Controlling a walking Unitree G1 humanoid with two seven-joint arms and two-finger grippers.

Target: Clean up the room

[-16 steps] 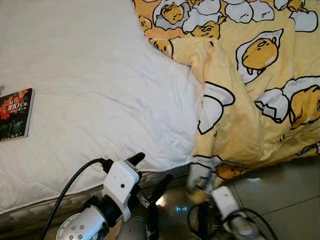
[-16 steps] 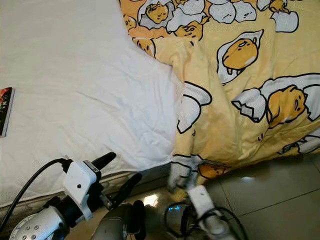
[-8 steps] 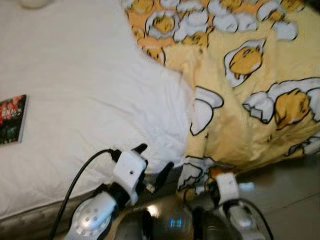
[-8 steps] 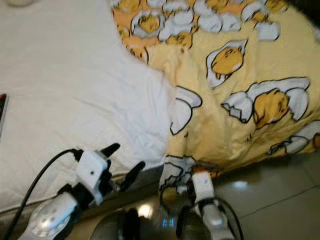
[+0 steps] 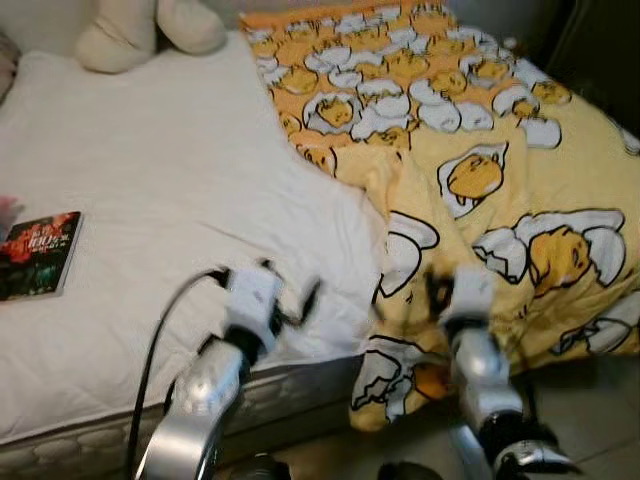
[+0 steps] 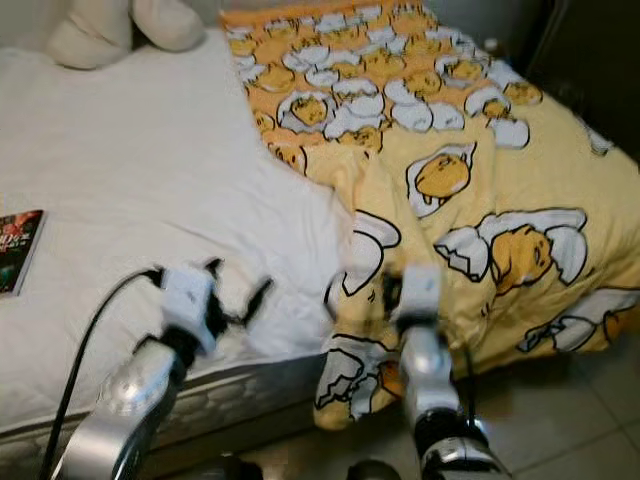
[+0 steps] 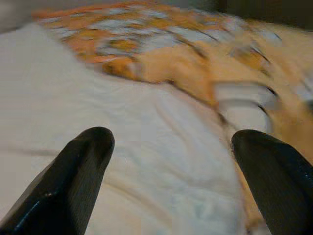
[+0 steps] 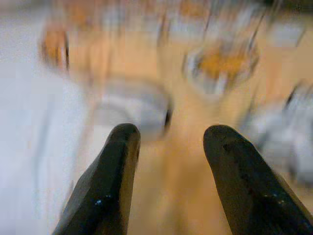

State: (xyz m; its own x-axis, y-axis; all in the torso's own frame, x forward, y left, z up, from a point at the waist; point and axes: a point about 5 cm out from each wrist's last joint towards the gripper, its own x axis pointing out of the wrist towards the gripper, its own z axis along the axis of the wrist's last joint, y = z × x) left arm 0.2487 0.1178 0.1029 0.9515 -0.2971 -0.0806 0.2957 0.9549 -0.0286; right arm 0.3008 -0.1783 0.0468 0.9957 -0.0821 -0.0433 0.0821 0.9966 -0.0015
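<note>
My left fingers (image 7: 171, 183) were spread wide and empty over the white quilted mattress (image 5: 170, 200), near its front edge. My right fingers (image 8: 168, 181) gaped, empty, over the crumpled yellow egg-print blanket (image 5: 480, 180), which ran lengthwise away from them, its edge drooping floorward.

- The bed (image 5: 150, 170) spans the left and middle, its near edge running along the bottom left.
- A blanket (image 5: 480, 150) lies on the bed's right half, reaching from the far edge and hanging over the near right corner down towards the floor (image 5: 600, 440).
- A book (image 5: 38, 255) lies flat on the bed near its left edge.
- A stuffed toy (image 5: 140, 30) sits at the bed's far edge, left of the blanket.
- The left gripper (image 5: 290, 290) is over the bed's near edge, beside the blanket's left border.
- The right gripper (image 5: 455, 285) is over the hanging blanket at the near right corner.
</note>
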